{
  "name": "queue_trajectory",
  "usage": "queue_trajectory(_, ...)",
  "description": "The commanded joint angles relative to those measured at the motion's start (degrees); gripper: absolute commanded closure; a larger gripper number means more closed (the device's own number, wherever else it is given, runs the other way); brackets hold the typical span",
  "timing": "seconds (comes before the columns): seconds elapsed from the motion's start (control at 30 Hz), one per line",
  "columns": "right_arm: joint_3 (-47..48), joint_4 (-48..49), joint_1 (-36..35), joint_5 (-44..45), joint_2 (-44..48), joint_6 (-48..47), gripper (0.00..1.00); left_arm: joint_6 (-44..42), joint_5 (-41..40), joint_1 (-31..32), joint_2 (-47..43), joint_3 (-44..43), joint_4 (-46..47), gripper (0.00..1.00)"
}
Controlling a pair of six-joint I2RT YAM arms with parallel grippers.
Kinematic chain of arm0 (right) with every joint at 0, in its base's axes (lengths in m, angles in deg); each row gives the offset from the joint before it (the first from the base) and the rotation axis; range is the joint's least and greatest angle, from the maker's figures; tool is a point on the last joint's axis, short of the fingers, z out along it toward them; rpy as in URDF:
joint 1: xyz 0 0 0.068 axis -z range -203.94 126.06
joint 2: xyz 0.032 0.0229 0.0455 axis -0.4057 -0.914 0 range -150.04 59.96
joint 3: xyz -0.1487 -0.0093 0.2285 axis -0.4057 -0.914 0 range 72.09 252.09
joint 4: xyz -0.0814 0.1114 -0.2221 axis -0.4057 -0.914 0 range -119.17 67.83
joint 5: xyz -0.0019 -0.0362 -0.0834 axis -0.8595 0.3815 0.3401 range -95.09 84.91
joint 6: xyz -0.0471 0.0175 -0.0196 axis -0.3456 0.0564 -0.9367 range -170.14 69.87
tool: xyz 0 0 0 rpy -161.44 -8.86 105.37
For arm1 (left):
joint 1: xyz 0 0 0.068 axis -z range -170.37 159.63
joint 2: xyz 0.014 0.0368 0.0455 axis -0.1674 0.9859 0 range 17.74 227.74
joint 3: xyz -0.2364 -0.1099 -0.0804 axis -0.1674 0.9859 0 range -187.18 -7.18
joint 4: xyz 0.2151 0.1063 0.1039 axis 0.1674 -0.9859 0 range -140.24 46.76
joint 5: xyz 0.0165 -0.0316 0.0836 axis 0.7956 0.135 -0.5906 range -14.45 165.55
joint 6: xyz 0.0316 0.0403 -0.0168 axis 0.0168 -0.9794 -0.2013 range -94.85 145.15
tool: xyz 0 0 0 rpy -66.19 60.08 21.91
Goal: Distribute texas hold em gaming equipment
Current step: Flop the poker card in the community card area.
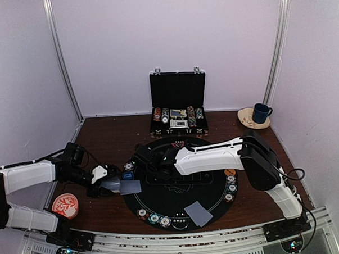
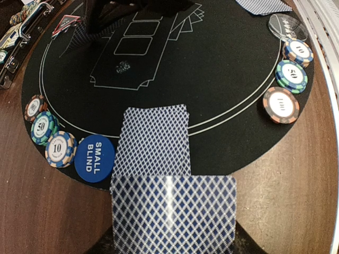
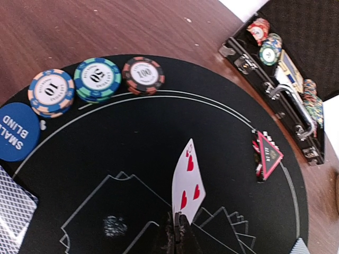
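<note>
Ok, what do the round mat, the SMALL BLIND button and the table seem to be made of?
Mat: matte black, looks like felt or rubber-backed fabric; printed white lines, no glare. SMALL BLIND button: smooth blue disc, probably plastic; even colour, crisp white lettering. Table: dark brown wood or wood-look laminate; grain streaks, slight sheen.

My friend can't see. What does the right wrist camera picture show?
The right gripper pinches a hearts card over a round black mat. Three chips and a blue button sit at the mat's left rim, a red triangle marker at its right.
</note>
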Motion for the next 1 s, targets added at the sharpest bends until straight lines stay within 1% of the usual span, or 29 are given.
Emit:
queue_trajectory(0.0, -0.2, 4.2, -0.3, -4.9, -1.6, -1.7, 1.00, 0.0, 0.5, -0.2, -0.7, -0.1, 1.3, 0.89)
queue_trajectory(0.37, -1.4, 9.0, -0.4, -9.6, -3.0, -4.2, 1.00, 0.0, 0.4, -0.2, -0.7, -0.1, 1.3, 0.89)
queue_trajectory(0.67, -0.9, 9.1, -0.7, -12.3, -4.5, -6.0, 1.00, -0.1, 0.3, -0.2, -0.6, -0.1, 1.3, 0.89)
queue_trajectory(0.97, 0.4, 9.5, -1.6, -11.7, -5.8, -7.7, 1.00, 0.0, 0.4, -0.3, -0.9, -0.1, 1.3, 0.89)
